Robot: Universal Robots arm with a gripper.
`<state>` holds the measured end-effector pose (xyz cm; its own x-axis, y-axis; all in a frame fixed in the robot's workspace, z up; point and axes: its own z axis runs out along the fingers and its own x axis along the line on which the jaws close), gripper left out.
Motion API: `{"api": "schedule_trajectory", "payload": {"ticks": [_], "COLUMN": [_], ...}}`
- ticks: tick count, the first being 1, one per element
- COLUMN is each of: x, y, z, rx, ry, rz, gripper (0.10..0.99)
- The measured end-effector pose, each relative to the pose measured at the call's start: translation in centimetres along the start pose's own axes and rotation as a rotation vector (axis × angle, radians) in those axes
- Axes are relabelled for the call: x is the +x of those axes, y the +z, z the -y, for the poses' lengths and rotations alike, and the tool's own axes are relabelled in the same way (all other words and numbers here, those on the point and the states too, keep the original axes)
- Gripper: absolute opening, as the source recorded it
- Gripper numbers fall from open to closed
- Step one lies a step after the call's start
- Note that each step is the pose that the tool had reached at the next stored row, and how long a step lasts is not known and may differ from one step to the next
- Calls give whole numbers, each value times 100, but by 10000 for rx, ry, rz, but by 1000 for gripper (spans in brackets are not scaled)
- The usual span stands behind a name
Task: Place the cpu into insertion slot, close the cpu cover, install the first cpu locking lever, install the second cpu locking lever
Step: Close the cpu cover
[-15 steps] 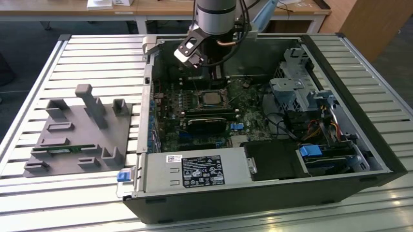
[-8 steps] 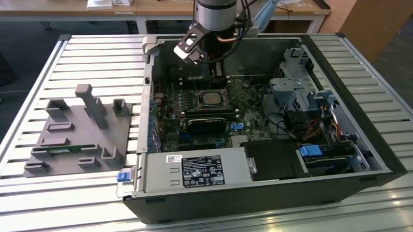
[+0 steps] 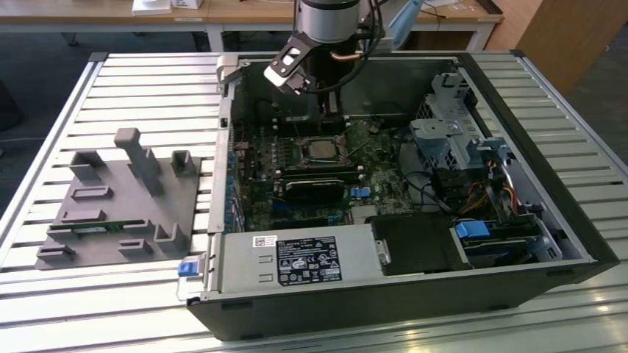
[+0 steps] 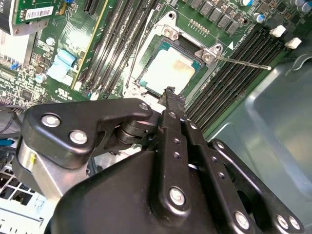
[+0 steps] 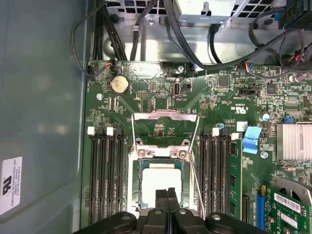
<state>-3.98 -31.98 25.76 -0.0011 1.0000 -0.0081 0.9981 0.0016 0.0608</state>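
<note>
Gripper: the black two-finger gripper [image 5: 166, 191] [image 4: 169, 90] [image 3: 332, 118] is down inside the open black metal computer case [image 3: 549, 220], jaws clenched tight against each other with nothing between them.
Tip position: in both wrist views the tips line up over one edge of the chip. Whether they touch it, I cannot tell.
Cpu: the small flat square cpu with its pale silver-grey metal face [image 5: 161, 180] [image 4: 168, 70] lies flat and square in its socket, face up.
Insertion slot: the square black insertion slot with a silver metal rim [image 5: 135, 180] sits mid-board, framing the cpu on all sides.
Cpu cover: the thin square silver metal cpu cover [image 5: 165, 115] is swung up and open at the far side of the slot. Green board shows through its big cut-out, so it is not down over the chip.
Locking lever: a thin silver wire locking lever [image 4: 243, 62] juts away from the slot's corner, across the long narrow black memory slots [image 4: 229, 78].
Board: the green motherboard [image 5: 146, 92] lies flat in the case floor.
Outside the case: a grey plastic parts fixture [image 3: 118, 198] rests on the slatted metal table [image 3: 147, 73], towards the exterior view's left, well apart from the arm.
</note>
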Motion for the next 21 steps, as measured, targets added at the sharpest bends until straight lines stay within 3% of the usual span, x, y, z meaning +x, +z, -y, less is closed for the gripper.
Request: {"api": "schedule_trajectory", "payload": {"ticks": [4,9,16,21], "x": [0,-48,-64,-64], "y": [-44,-46,-34,-64], "z": [-3,-12,-210,-236], "rx": [0,5,141,151], "ry": [0,1,3,5], "rz": [0,-16,-71,-112], "gripper": [106,106,106,106]}}
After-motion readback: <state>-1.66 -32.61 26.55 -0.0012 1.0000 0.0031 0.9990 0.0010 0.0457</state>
